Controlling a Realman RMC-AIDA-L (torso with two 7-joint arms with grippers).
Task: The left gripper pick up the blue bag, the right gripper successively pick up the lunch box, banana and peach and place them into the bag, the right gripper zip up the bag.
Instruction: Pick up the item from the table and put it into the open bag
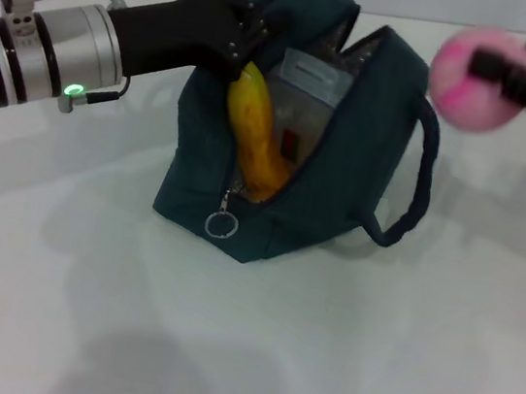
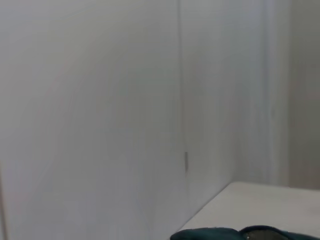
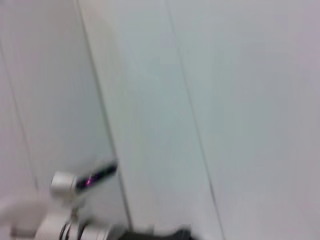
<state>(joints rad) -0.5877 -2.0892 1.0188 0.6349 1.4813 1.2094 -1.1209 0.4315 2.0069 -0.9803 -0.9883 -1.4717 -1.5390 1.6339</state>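
Observation:
The blue bag point(image 1: 345, 169) stands unzipped on the white table, its mouth facing me. Inside it the banana point(image 1: 255, 137) stands on end at the opening's left edge, with the clear lunch box point(image 1: 307, 91) behind it against the foil lining. My left gripper point(image 1: 235, 34) is shut on the bag's upper left rim and holds it up. At the upper right, my right gripper point(image 1: 500, 78) is closing on the pink peach point(image 1: 475, 80), in the air to the right of the bag's top. A sliver of the bag point(image 2: 240, 234) shows in the left wrist view.
The zipper's metal ring pull point(image 1: 220, 223) hangs at the bag's lower front. One loop handle point(image 1: 410, 193) droops on the bag's right side. The white table point(image 1: 241, 351) spreads out in front. The right wrist view shows a wall and part of the left arm point(image 3: 75, 190).

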